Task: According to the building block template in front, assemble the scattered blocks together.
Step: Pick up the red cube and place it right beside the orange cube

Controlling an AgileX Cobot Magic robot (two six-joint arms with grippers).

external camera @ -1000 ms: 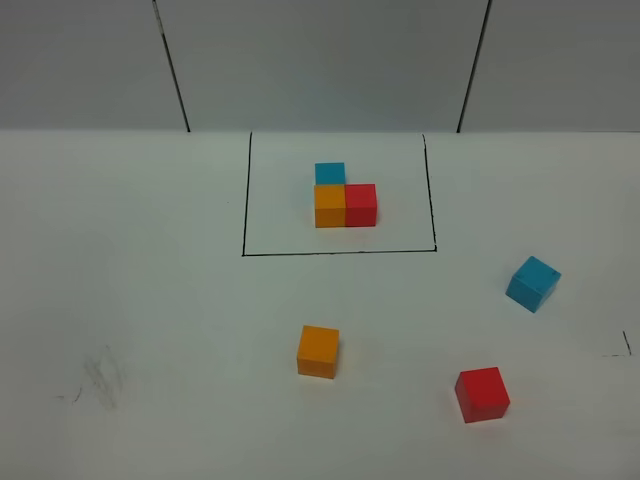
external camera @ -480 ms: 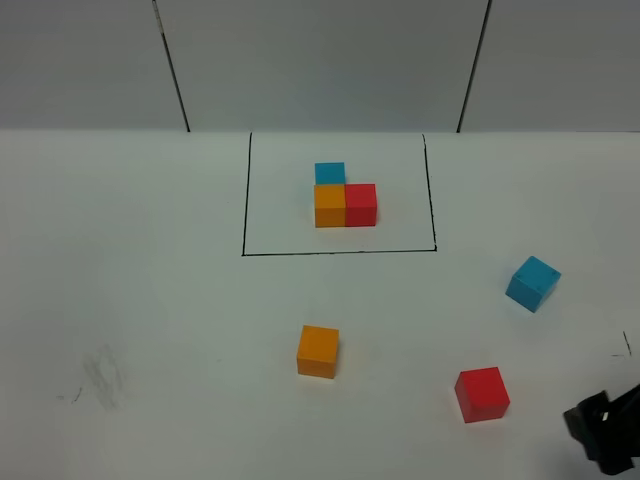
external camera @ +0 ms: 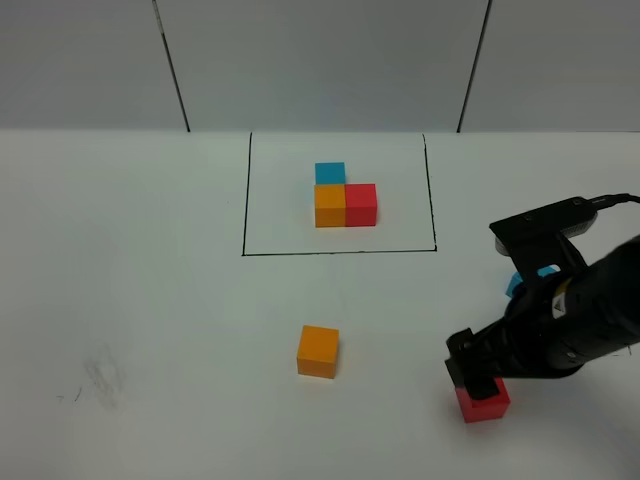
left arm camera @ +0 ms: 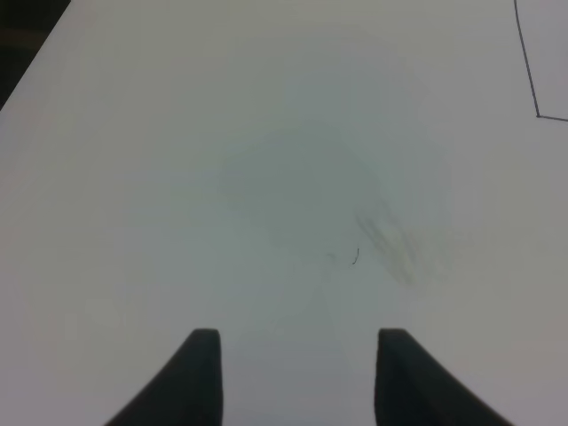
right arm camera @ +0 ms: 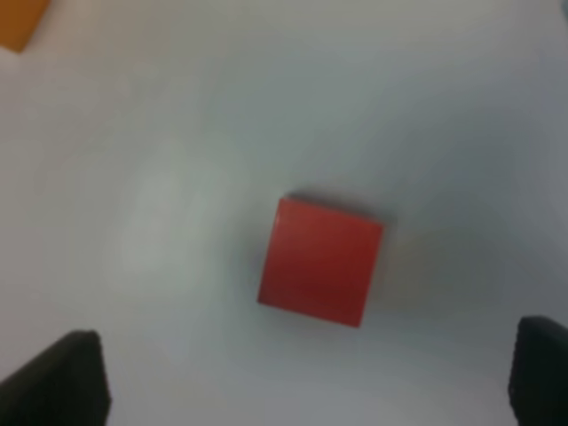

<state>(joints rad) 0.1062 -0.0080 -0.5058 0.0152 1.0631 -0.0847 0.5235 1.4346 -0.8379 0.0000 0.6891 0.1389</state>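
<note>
The building block template (external camera: 345,198), blue, orange and red cubes in an L, sits inside the black drawn rectangle (external camera: 340,252). Of the scattered blocks, the orange block (external camera: 318,351) lies in the middle of the table. The red block (external camera: 485,405) (right arm camera: 319,262) lies at the front right. Only slivers of the light blue block (external camera: 513,284) show behind the right arm. My right gripper (external camera: 480,385) (right arm camera: 302,377) hovers open over the red block, one finger on each side, not touching it. My left gripper (left arm camera: 297,373) is shut over bare table and holds nothing.
The white table (external camera: 150,300) carries a faint smudge (external camera: 100,375) at the front left, also under the left gripper as a smudge (left arm camera: 390,240). A corner of the orange block (right arm camera: 18,27) shows in the right wrist view. A grey panelled wall (external camera: 320,60) stands behind.
The right arm has come in from the lower right corner and now reaches over the red block, covering most of the blue block. No block has moved.
</note>
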